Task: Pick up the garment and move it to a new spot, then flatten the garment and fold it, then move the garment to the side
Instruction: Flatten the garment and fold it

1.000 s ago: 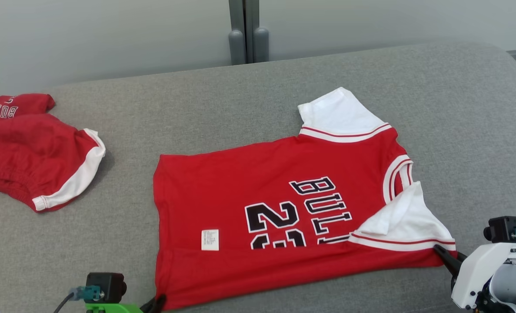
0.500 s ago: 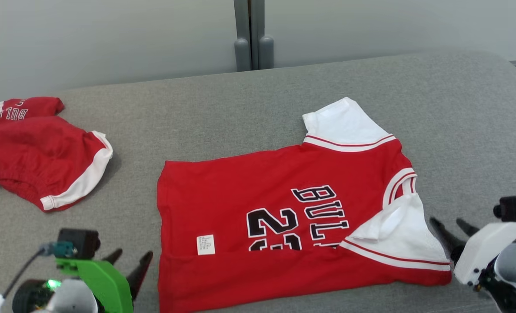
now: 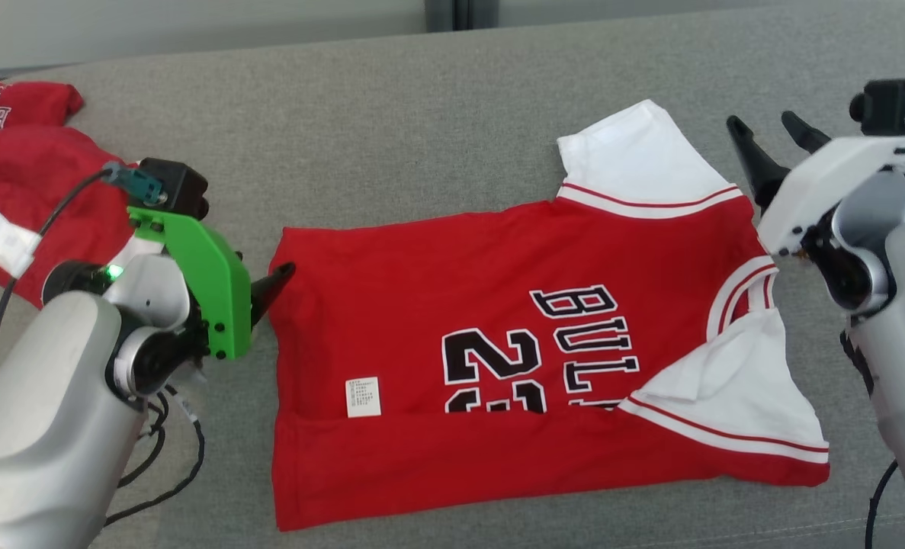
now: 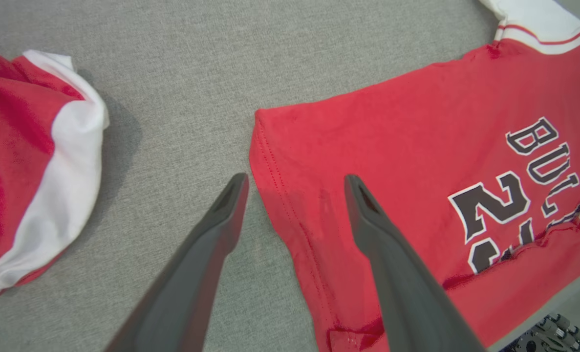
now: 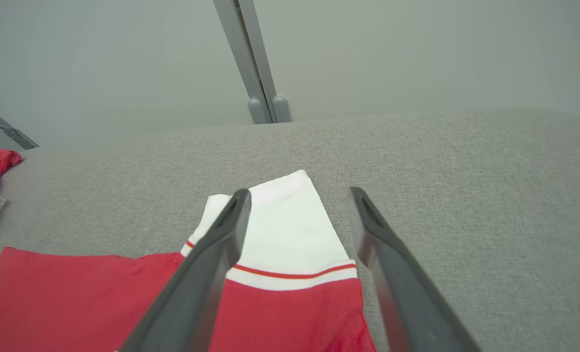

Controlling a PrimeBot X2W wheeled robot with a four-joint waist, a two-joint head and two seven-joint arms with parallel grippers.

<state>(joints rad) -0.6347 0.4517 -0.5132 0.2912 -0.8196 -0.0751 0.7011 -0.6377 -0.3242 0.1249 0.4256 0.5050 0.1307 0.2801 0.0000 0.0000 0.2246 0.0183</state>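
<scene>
A red jersey (image 3: 498,343) with white sleeves and black "BULLS 23" lettering lies flat on the grey cushion (image 3: 422,137), its near long edge folded over. My left gripper (image 4: 294,183) hovers open over the jersey's far left hem corner (image 4: 265,127), one finger over cloth and one over cushion. In the head view its dark fingertip (image 3: 277,278) reaches that corner. My right gripper (image 5: 297,195) is open above the far white sleeve (image 5: 280,230); from the head it appears as the right gripper (image 3: 772,133) just right of that sleeve (image 3: 635,152).
A second red garment with white trim (image 3: 10,175) lies crumpled at the far left (image 4: 31,161). A grey wall with a vertical post (image 5: 250,58) rises behind the cushion. Black cables (image 3: 170,457) hang below my left arm.
The head camera has tilted down. Both arms moved away from the jersey's near edge to its far edge: the left to the hem corner, the right to the white sleeve. Both have opened.
</scene>
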